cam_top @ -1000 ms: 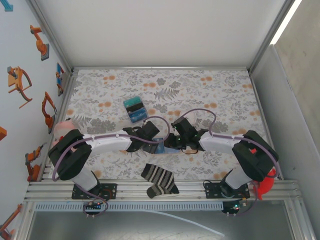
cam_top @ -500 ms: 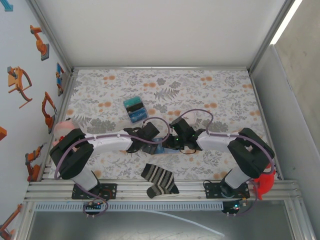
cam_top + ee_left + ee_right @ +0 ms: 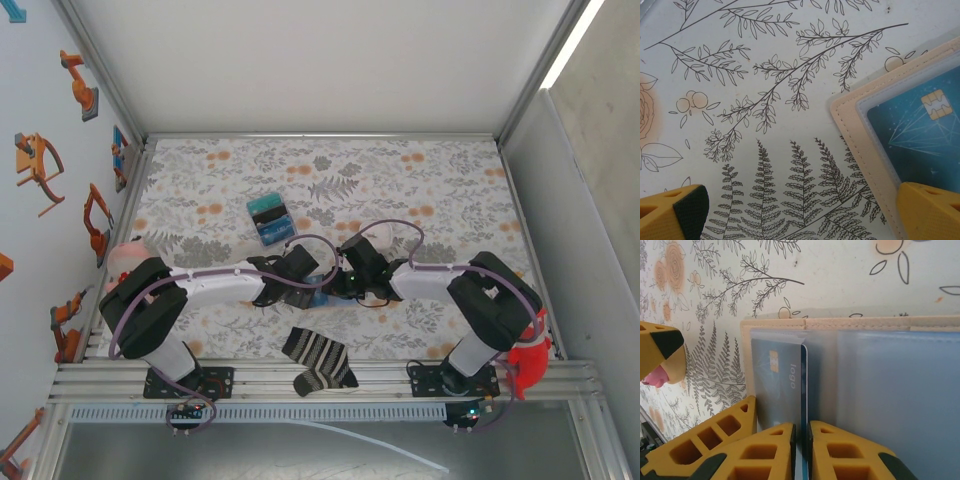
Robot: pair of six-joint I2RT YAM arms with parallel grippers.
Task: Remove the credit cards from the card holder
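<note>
- The card holder [image 3: 880, 385] lies open and flat on the flowered surface [image 3: 420, 180], at the near middle where the two arms meet, with its tan border outward and its blue-grey panels facing up.
- One credit card [image 3: 776, 385] — teal, with a chip and the word "logo" — sits in the end pocket, its long edge just proud of the sleeve.
- The right pincer [image 3: 801, 440] is closed to a thin slit. That card edge runs straight into the slit, but it doesn't look to me to have the card nipped by its edge yet.
- The left pincer [image 3: 805, 202] is spread wide with nothing in it. One finger is over the holder's corner and the other is out over bare cloth. Whether that finger presses down I can't tell.
- The step in hand, I'd judge, is lining up to grip a card — not yet gripped, and still in its pocket.
- The next move is to close the right pincer on the card's edge, then comes a steady pull along the pocket's opening, kept flat to the surface, with the holder pinned so it doesn't drag along. The soft sleeve may cling, and a grip on so thin an edge could slip.
- I can't make out any other cards; the remaining panels look cloudy.
</note>
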